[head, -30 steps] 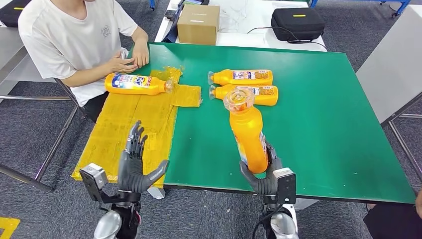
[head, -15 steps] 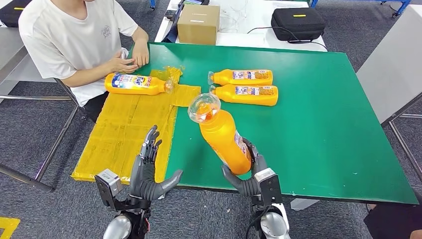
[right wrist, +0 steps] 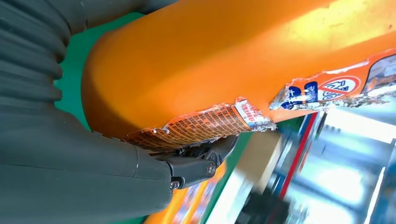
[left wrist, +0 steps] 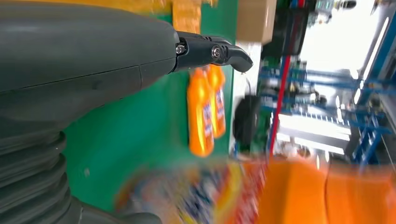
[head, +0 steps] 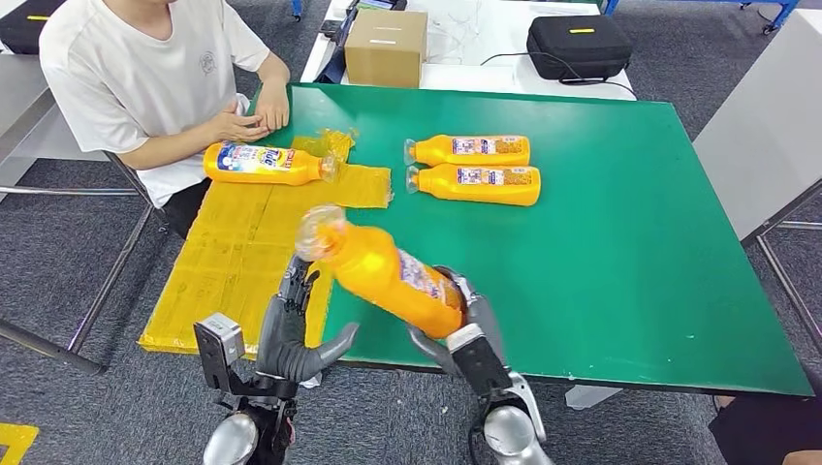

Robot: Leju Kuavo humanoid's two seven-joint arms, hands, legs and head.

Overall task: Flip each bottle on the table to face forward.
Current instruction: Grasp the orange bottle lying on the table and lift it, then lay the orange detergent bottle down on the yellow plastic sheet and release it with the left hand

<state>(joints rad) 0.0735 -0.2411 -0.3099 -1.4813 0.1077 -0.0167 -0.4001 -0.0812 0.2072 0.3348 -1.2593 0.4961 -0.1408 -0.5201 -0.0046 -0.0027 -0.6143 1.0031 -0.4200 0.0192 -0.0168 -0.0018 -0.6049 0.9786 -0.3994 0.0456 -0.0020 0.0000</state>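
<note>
The orange bottle [head: 388,276] I'm working sits in my right hand [head: 463,325], clamped around its base end, lifted clear of the green table [head: 630,242] over that table's near edge and tipped so its clear cap points toward my left hand [head: 291,334]. In the right wrist view the fingers [right wrist: 201,163] press against a torn printed label [right wrist: 205,123] on the bottle's lower flank, which tells me the grip is low on the body, leaving the neck free. I judge it is held at this slant to hand the neck end across, or to roll the bottle about its length so the label ends up facing me. My left hand waits just beside the cap, fingers apart and upright with the thumb spread, holding nothing; it reads as a receiving posture, palm turned toward the bottle. Farther in from the table's near edge, a yellow mat [head: 242,252] covers the table's left part, and one more bottle [head: 262,162] lies on its far end with a blue and white label showing. Near the table's middle two bottles [head: 473,150] [head: 480,183] lie side by side, touching or nearly so, caps toward the mat, labels up. At the table's far left corner a person in a white shirt [head: 126,77] sits with both hands resting on the edge, and beyond the far edge stand a cardboard box [head: 386,46] and a black case [head: 580,44].
</note>
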